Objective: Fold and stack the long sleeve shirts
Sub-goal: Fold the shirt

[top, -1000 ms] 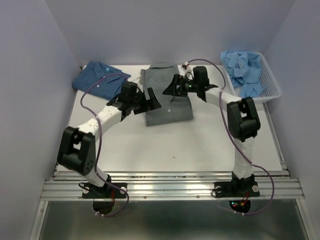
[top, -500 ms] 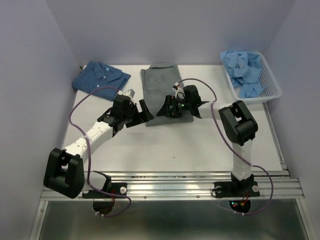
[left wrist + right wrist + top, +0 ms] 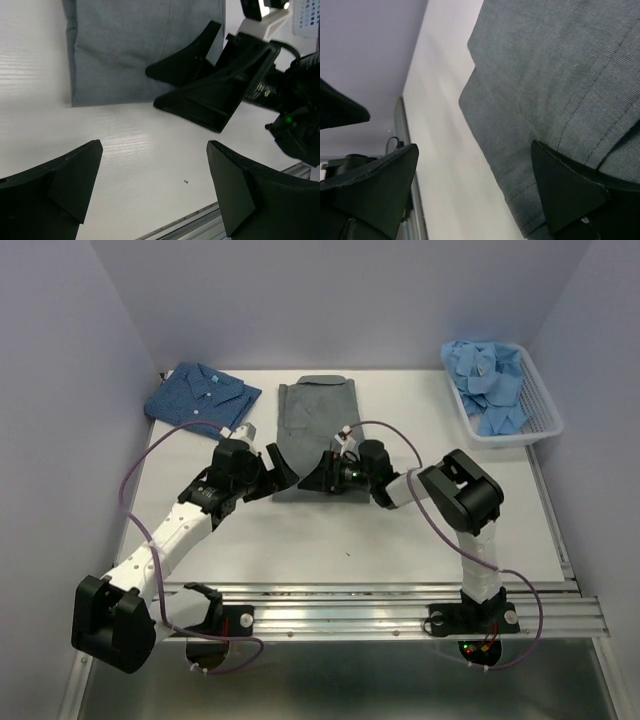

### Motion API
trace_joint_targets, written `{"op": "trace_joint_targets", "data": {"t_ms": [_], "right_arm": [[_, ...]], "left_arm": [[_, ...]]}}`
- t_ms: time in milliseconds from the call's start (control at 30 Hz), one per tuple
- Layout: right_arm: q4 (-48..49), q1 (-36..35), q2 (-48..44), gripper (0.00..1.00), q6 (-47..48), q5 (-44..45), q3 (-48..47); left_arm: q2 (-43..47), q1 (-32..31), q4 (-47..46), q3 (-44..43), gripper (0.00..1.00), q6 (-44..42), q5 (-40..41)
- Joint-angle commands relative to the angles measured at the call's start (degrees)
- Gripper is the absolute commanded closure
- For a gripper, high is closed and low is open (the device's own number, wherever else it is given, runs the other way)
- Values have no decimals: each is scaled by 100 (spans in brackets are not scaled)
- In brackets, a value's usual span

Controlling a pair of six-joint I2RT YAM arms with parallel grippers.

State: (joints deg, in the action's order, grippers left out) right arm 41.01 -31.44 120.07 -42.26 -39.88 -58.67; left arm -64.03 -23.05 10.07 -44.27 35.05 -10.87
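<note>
While one shirt looks finished, most of the job lies ahead. The blue patterned shirt [image 3: 200,390] sits folded into a compact square at the upper left of the bench [image 3: 420,530], collar up, and is likely the base of the stack. The grey shirt [image 3: 318,420] lies flat at upper centre, narrowed to a long panel with no loose sleeve showing, so its side folds seem done. It looks ready for a fold from hem toward collar, then a move onto the blue one. The light blue shirts [image 3: 490,380] are heaped unfolded in the basket [image 3: 540,425] at the upper right, none of them begun.

Both arms meet at the lower edge of the grey shirt. The left fingers [image 3: 280,470] are spread wide with nothing between them, over bare bench just beside the cloth's lower left corner. The right fingers [image 3: 318,476] are likewise spread and empty, low over the hem. In the right wrist view one fingertip is over the fabric and the other over the bench; whether either touches I cannot tell.

What stands in the way is mostly the arms themselves. The two sets of fingers sit close together, tip facing tip, at one corner, so a grab by either risks knocking the other. The basket is well apart, at the right edge.
</note>
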Motion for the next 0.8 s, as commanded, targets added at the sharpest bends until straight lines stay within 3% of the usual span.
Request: {"op": "trace_joint_targets", "data": {"t_ms": [0, 100, 200, 300, 467, 567, 767], "right_arm": [[933, -1012, 341, 0, -1614, 513, 716], [1503, -1434, 472, 0, -2572, 1531, 691], [2199, -1846, 692, 0, -3120, 1597, 358], [1982, -1989, 702, 0, -3157, 1683, -187], [1157, -1831, -368, 0, -2262, 2668, -4], [78, -1778, -1343, 0, -1541, 3196, 93], [-1261, -1348, -1794, 0, -521, 3215, -47]], "left_arm": [[399, 46, 425, 190, 1, 168, 419], [803, 169, 741, 419, 1, 546, 849], [1304, 362, 909, 655, 1, 827, 982], [1674, 485, 1364, 805, 1, 1073, 1026], [2174, 521, 1770, 999, 1, 1347, 1237], [2438, 521, 1824, 1227, 1, 1514, 1114], [2984, 529, 1403, 1842, 1, 1935, 359]]}}
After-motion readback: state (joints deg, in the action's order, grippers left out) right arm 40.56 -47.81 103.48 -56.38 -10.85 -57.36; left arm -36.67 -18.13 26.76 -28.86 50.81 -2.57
